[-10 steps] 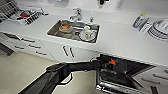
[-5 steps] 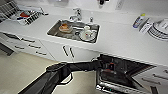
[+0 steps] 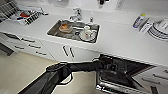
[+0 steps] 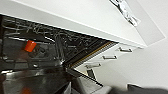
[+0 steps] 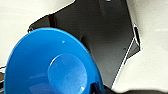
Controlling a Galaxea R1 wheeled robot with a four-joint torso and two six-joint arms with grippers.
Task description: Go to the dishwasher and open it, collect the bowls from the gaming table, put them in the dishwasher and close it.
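Observation:
The dishwasher (image 3: 122,75) stands open under the white counter, its door (image 3: 117,87) dropped forward and dark racks showing inside. My left arm reaches across from the left, and the left gripper (image 3: 110,67) is at the mouth of the opening, over the door. In the left wrist view the dark racked interior (image 4: 62,42) is close, with a small orange-red piece (image 4: 30,46) in it. A bright blue bowl (image 5: 50,67) hangs tilted above the floor in the right wrist view, with my right gripper (image 5: 96,88) shut on its rim. The gaming table is out of view.
A steel sink (image 3: 53,31) with dishes is set in the counter, left of the dishwasher. A dish rack (image 3: 25,16) stands far left, a bottle (image 3: 138,21) and stacked plates (image 3: 158,28) far right. White drawers (image 3: 27,46) and cabinet doors line the front, and more drawers (image 3: 155,77) flank the dishwasher.

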